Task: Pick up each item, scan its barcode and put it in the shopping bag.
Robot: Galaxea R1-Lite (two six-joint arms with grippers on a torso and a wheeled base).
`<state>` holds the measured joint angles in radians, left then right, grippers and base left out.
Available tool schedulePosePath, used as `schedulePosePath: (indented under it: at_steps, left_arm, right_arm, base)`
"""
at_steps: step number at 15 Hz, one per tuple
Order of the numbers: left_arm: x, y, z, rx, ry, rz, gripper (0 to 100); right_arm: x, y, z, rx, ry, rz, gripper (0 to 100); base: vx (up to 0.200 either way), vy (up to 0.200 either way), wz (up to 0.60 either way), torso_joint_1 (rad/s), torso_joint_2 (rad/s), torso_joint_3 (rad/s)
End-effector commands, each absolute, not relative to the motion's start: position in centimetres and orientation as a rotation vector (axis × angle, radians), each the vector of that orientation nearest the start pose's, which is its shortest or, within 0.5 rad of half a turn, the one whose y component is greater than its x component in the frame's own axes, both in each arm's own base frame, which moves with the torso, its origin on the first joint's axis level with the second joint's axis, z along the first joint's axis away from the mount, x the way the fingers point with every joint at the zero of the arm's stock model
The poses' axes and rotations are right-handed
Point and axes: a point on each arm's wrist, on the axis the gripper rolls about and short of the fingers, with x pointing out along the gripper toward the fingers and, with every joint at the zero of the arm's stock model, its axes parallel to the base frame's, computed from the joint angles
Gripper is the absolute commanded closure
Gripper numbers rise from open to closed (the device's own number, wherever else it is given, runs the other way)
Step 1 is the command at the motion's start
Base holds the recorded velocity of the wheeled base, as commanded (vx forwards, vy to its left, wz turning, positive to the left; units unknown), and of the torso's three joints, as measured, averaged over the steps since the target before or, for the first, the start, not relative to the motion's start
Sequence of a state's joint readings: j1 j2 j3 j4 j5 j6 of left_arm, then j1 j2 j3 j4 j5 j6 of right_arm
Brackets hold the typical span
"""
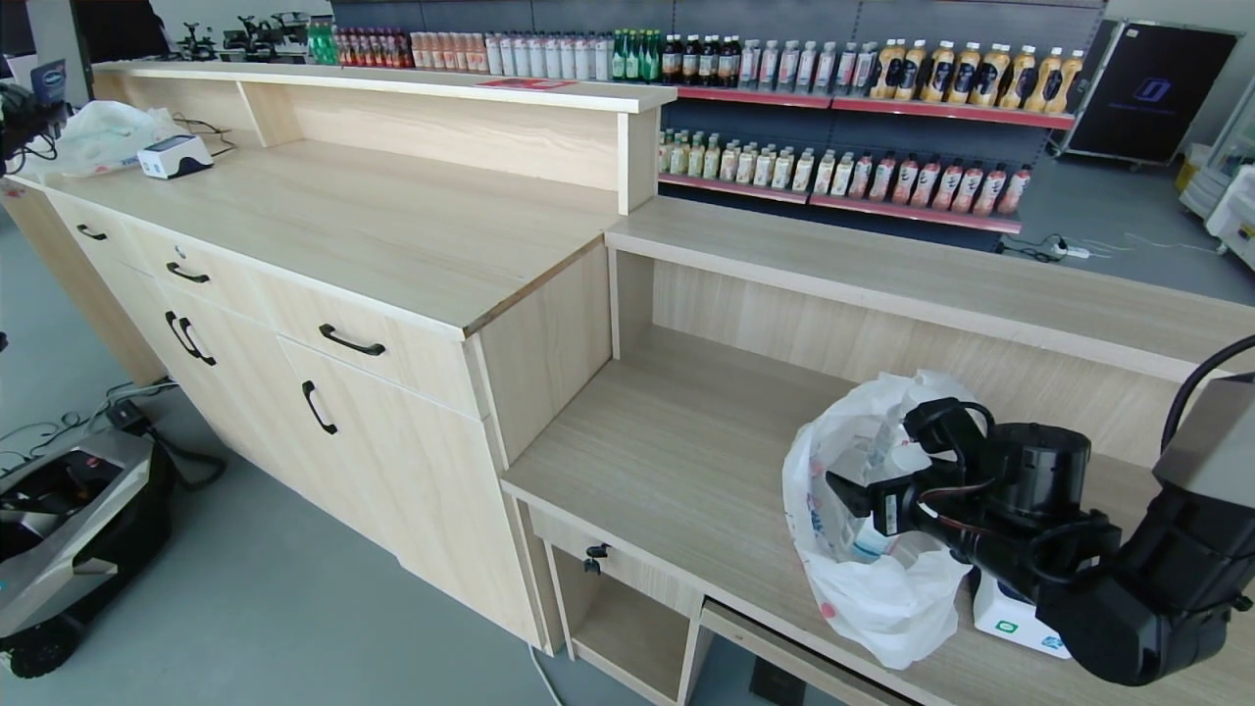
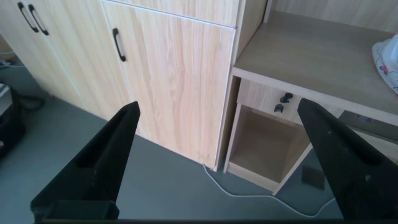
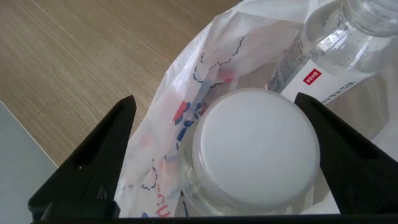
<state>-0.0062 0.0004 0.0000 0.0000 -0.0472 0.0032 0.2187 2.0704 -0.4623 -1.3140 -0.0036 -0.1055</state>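
Bag, white plastic with a printed pattern, is seen on the lower counter at about 4 o'clock in the head view, its mouth open and turned upward. Two items are contained in it: a clear jar with a white lid, standing upright, and a clear bottle with a label, lying tilted just beside the jar. The right gripper is held at the bag's mouth with its fingers spread wide; the jar is found between them, and whether either finger touches the lid cannot be told. A white box is set on the counter at the bag's 3 o'clock side, touching it and partly hidden by the right arm.

The left gripper is held wide apart and grips nothing, above the floor in front of the cabinet doors.

A scanner is placed on the upper counter at 10 o'clock, with a second plastic bag just beside it.
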Motion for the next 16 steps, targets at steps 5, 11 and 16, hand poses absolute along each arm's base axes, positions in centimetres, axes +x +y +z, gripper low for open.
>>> schedulePosePath:
  at_steps: [5, 11, 16]
  left_arm:
    - [-2.3, -0.1, 7.6, 0.003, 0.001, -0.054, 0]
    - [-2.3, -0.1, 7.6, 0.003, 0.001, -0.054, 0]
    - [-2.3, -0.1, 7.6, 0.003, 0.001, -0.054, 0]
  right_arm:
    - [26.0, 5.9, 14.1, -0.233, 0.178, 0.253, 0]
    - [16.7, -1.3, 21.6, -0.449, 0.089, -0.035, 0]
    - [14.5, -8.5, 25.1, -0.359, 0.188, -0.469, 0]
  base:
    - [0.000, 0.000, 0.00, 0.000, 0.00, 0.000]
    - [0.000, 0.000, -0.20, 0.001, 0.00, 0.000]
    - [0.000, 0.000, -0.60, 0.000, 0.00, 0.001]
